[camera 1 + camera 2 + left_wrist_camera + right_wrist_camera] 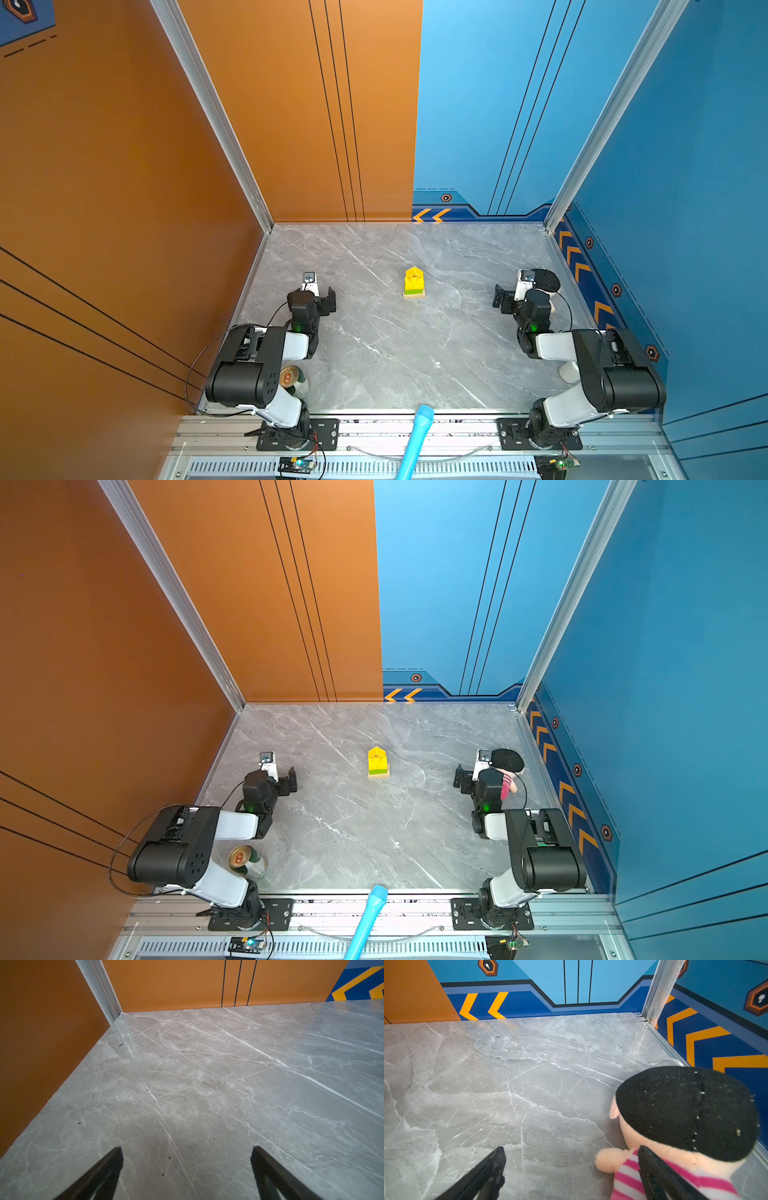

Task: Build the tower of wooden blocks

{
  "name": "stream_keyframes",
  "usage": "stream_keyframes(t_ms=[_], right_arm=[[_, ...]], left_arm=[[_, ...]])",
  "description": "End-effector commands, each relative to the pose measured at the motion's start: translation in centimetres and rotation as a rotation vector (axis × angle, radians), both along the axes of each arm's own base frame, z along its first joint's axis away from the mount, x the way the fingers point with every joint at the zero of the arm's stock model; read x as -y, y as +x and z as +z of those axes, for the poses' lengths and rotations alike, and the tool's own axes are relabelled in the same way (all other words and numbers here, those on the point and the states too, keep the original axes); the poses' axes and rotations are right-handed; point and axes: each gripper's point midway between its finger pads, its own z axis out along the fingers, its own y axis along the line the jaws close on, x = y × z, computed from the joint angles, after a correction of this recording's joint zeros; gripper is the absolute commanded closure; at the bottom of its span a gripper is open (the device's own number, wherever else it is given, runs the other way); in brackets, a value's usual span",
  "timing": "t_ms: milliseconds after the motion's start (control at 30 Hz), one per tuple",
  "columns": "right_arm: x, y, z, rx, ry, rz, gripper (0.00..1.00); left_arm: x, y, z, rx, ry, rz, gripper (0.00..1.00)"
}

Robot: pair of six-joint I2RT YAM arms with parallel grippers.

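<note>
The tower (414, 283) looks light, rigid and easily toppled, best pinched across flat yellow sides, while left claw (187, 1150) and right claw (571, 1150) gape empty.

The tower (377, 762) is too small for detail; the right arm (490, 785) half-hides the doll (509, 760).

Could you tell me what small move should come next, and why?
Probably stay parked: the tan, green and yellow wood block tower stands capped by its pointed yellow piece, no loose blocks show, and the left gripper and right gripper are open, empty.
</note>
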Motion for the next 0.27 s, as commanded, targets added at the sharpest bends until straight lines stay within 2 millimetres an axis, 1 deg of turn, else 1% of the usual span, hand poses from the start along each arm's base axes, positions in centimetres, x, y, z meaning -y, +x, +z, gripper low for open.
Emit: stream_keyframes(t_ms=[0,233], right_arm=[[0.30,0.41,0.27,-0.002,0.002,-0.020,0.00],[0.27,0.37,0.23,-0.003,0.001,-0.020,0.00]], left_arm=[[-0.16,0.41,0.70,0.021,-0.009,0.009,0.02],[-0.11,0.40,0.65,0.019,-0.010,0.009,0.02]])
